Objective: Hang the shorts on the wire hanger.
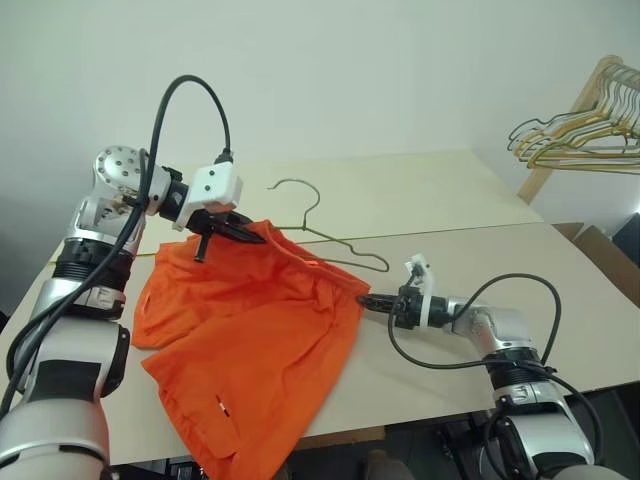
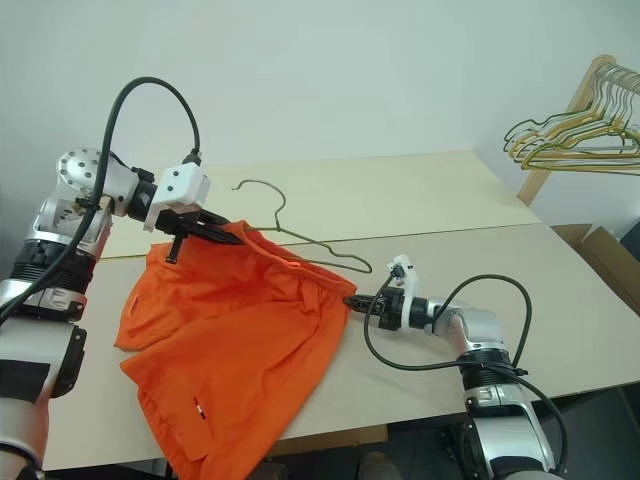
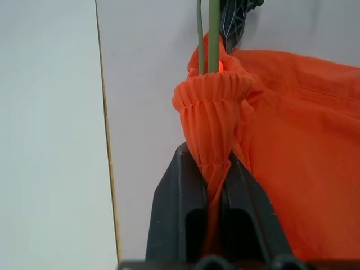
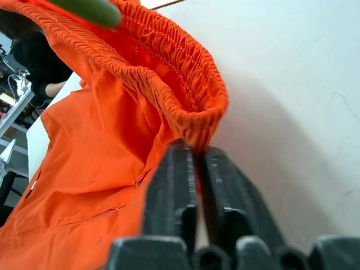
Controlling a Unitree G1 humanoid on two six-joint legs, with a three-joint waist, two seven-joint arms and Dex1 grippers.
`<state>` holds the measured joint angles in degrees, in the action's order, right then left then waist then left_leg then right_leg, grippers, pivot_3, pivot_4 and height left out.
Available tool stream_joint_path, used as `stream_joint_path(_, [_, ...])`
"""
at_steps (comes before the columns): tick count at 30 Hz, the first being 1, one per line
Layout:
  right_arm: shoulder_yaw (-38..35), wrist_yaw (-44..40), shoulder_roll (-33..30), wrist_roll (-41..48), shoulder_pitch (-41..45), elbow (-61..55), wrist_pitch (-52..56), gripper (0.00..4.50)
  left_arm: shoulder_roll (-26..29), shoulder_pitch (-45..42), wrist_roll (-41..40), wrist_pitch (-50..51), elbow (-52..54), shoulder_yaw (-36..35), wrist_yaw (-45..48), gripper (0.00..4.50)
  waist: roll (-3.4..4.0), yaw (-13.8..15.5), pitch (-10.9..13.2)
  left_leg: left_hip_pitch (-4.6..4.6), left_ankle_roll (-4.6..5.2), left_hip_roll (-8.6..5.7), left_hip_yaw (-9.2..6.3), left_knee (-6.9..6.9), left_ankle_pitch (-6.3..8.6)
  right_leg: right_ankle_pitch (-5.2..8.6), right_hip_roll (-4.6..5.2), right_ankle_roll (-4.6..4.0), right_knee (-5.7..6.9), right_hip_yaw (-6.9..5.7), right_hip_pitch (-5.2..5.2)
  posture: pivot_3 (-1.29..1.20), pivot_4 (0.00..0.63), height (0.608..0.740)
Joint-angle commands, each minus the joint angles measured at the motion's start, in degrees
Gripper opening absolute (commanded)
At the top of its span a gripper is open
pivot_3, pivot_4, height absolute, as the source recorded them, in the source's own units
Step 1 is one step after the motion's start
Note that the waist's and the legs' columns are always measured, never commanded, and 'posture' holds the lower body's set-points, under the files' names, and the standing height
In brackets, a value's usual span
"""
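Here the pale counter (image 1: 430, 200) carries everything, and the shorts (image 1: 250, 340) serve as the landmark. They lie spread across the counter's near-left part, one leg running to the near edge. The left gripper (image 1: 248, 232) is at the far corner of the shorts' waistband, lifted a little off the counter, its jaws clamped together on a bunched fold of the elastic. The right gripper (image 1: 366, 299) is at the shorts' right-hand waistband corner, low by the counter, its jaws pressed together on the gathered orange edge. The wire hanger (image 1: 330, 235) lies just beyond the shorts' waistband: its hook curls up behind them, one thin arm runs along the waistband toward the right gripper, and its other end passes into the fabric near the left gripper.
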<state>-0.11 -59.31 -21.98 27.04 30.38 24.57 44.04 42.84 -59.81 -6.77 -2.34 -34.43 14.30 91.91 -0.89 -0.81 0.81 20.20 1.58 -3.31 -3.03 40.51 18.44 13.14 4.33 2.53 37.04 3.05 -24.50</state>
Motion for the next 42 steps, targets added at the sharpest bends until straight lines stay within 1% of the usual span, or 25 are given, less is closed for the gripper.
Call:
stream_joint_path(1, [-1.4,1.1,0.0,0.4,0.6,-2.0,-1.1,0.04,0.8,-0.3,-1.1,0.4,1.3,-2.7,0.1,0.0,0.0,0.0,0.0,0.0,0.0,0.0,0.0,0.0,0.0,0.0,0.0,0.0,0.0,0.0,0.0,0.07,0.0,0.74])
stream_joint_path(3, [-1.5,1.2,-0.5,0.1,0.3,-2.6,-2.5,0.04,1.6,0.0,-2.2,1.2,2.3,-2.4,0.5,0.0,0.0,0.0,0.0,0.0,0.0,0.0,0.0,0.0,0.0,0.0,0.0,0.0,0.0,0.0,0.0,0.07,0.0,0.74])
stream_joint_path(6, [-2.7,1.0,-2.9,-1.1,-0.2,-4.1,-6.8,0.04,4.3,0.6,-3.1,1.0,3.3,-0.5,0.6,0.0,0.0,-0.1,0.0,0.01,0.0,0.0,0.0,0.0,0.0,0.0,0.01,0.0,0.01,0.01,-0.03,0.07,0.0,0.74])
stream_joint_path(9, [-3.0,0.7,-5.7,-2.2,-0.1,-4.2,-9.1,0.04,5.7,1.0,-2.4,-0.1,3.1,-0.1,0.6,0.0,0.0,0.0,0.0,0.01,0.01,-0.02,0.0,0.0,0.0,0.0,0.03,0.01,0.03,0.01,-0.04,0.06,0.0,0.74])
stream_joint_path(13, [-2.4,-1.2,-8.9,-3.5,-0.7,-3.8,-13.0,0.04,5.2,1.1,-0.1,-0.8,1.1,-1.2,-0.2,0.0,-0.01,0.0,0.0,0.0,0.01,-0.01,0.0,0.01,0.0,0.0,0.0,0.01,0.02,-0.01,0.0,0.06,0.0,0.74])
stream_joint_path(18, [-1.0,-3.7,-11.6,-5.2,-2.1,-5.4,-17.3,0.04,4.8,1.9,2.0,-0.7,0.3,-0.8,-2.1,0.0,-0.01,0.0,0.0,0.0,0.02,0.0,0.01,0.01,0.01,0.01,-0.01,0.01,0.01,-0.01,0.0,0.06,0.0,0.74])
stream_joint_path(22, [-0.4,-5.2,-13.8,-6.2,-2.1,-8.8,-19.5,0.04,5.6,3.7,4.0,-2.8,0.7,0.1,-1.4,0.0,-0.01,0.0,0.0,0.0,0.04,-0.01,0.04,0.01,0.02,0.01,0.01,0.02,0.01,0.01,0.01,0.05,0.0,0.74])
stream_joint_path(26, [1.6,-7.8,-17.2,-8.0,-0.8,-16.5,-23.3,0.04,5.1,5.6,4.9,-2.2,2.0,-0.1,-2.4,0.0,-0.01,0.0,0.0,0.0,0.04,0.01,0.04,0.01,0.02,0.01,-0.01,0.02,0.0,0.0,0.0,0.04,0.0,0.74])
stream_joint_path(31, [6.3,-8.3,-20.5,-12.7,3.6,-24.4,-23.6,0.04,2.9,8.1,5.1,-1.9,4.2,-1.1,-6.9,0.0,-0.01,0.0,0.0,0.0,0.2,0.03,0.05,0.02,0.11,0.02,0.0,0.03,0.01,0.01,0.0,0.04,0.0,0.74])
stream_joint_path(33, [8.4,-7.8,-20.9,-15.5,5.3,-25.0,-25.4,0.04,1.9,8.8,4.1,-1.0,5.4,-1.9,-8.2,0.0,-0.02,0.1,0.0,0.01,0.2,0.03,0.04,0.03,0.12,0.02,-0.01,0.03,0.0,-0.01,0.0,0.03,0.0,0.74])
stream_joint_path(36, [10.5,-6.3,-19.4,-18.5,9.0,-24.8,-27.4,0.04,0.6,9.8,2.6,0.9,7.6,-3.0,-9.6,0.0,-0.02,0.1,0.0,0.02,0.18,0.02,0.05,0.04,0.1,0.02,0.02,0.03,0.0,-0.02,-0.01,0.03,0.0,0.74])
stream_joint_path(38, [11.3,-6.2,-18.6,-19.4,10.9,-24.3,-28.1,0.04,0.4,10.4,3.0,0.5,8.2,-3.2,-10.3,0.0,-0.02,0.1,0.0,0.04,0.08,0.02,0.06,0.07,0.05,0.02,0.02,0.03,-0.01,-0.02,-0.02,0.03,0.0,0.74])
stream_joint_path(40, [12.5,-6.3,-18.5,-21.5,12.3,-23.4,-32.1,0.04,0.1,10.7,2.7,0.5,8.4,-3.7,-11.0,0.0,-0.02,0.1,0.0,0.04,0.07,0.01,0.05,0.07,0.05,0.02,0.02,0.03,-0.02,-0.02,-0.02,0.02,0.0,0.74])
stream_joint_path(42, [13.0,-6.2,-18.0,-22.6,14.5,-22.0,-33.7,0.04,-0.2,10.4,2.7,0.1,8.2,-3.9,-11.6,0.0,-0.02,0.1,0.0,0.04,0.07,0.01,0.05,0.07,0.05,0.02,0.03,0.03,-0.02,-0.02,-0.03,0.02,0.0,0.74])
